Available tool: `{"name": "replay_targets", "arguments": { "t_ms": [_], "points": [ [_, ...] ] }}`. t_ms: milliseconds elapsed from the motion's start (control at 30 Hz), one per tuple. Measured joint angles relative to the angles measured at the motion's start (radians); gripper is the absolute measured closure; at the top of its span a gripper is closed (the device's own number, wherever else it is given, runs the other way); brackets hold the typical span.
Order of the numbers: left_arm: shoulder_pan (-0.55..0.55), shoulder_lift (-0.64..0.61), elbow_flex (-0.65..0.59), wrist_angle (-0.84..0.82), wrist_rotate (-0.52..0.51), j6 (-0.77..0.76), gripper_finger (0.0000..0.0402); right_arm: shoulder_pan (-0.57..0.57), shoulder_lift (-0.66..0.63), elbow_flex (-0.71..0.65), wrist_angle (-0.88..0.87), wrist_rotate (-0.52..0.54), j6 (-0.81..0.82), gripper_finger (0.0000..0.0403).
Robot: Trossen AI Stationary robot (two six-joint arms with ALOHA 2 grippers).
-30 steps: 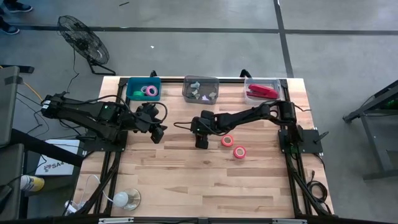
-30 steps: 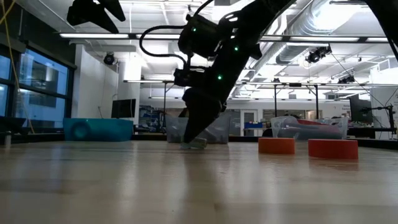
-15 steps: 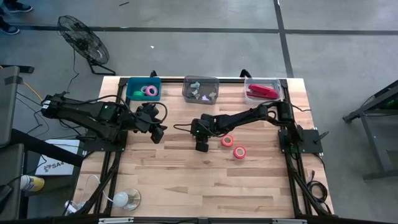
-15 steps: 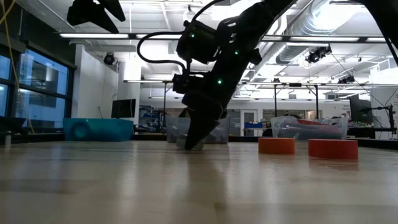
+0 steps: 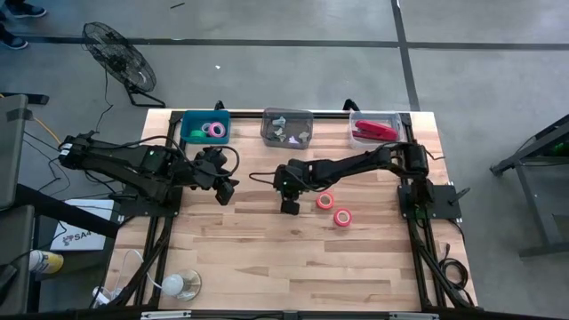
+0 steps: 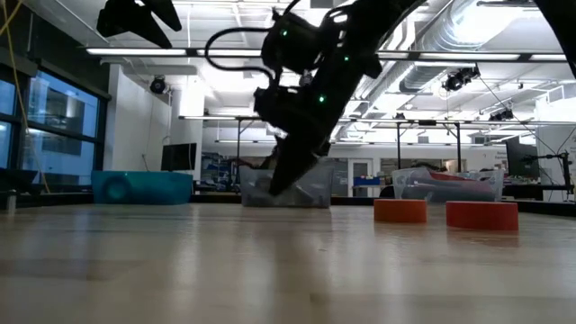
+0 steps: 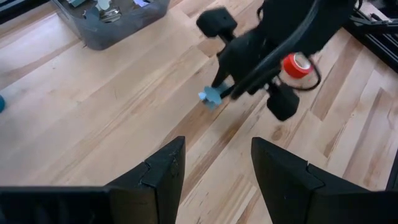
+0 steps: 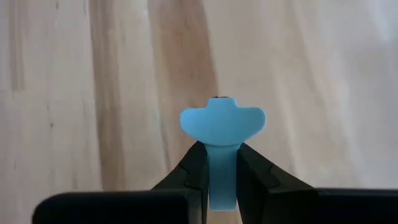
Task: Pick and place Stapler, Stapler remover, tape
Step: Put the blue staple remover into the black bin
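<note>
Jaws of the right gripper (image 8: 222, 180) now clamp the lifted staple remover (image 8: 222, 124).

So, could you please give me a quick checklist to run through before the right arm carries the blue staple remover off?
1. Right gripper shut on the blue staple remover: ok.
2. Remover lifted off the table: cannot tell.
3. Grey bin has room among its pieces: ok.
4. Left gripper apart from the path, open: ok.
5. Red tape rolls beside the right arm, not touched: ok.
</note>
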Motion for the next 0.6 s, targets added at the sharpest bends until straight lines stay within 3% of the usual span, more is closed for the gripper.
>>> {"name": "replay_targets", "arguments": {
  "t_ms": [333, 600],
  "points": [
    [0.000, 0.000, 0.000, 0.000, 0.000, 0.000, 0.0220, -0.092, -0.125, 0.000, -0.019, 0.063, -0.031, 0.0365],
    [0.000, 0.000, 0.000, 0.000, 0.002, 0.000, 0.0220, -0.222, -0.151, 0.000, 0.007, 0.101, 0.103, 0.0365]
  ]
}}
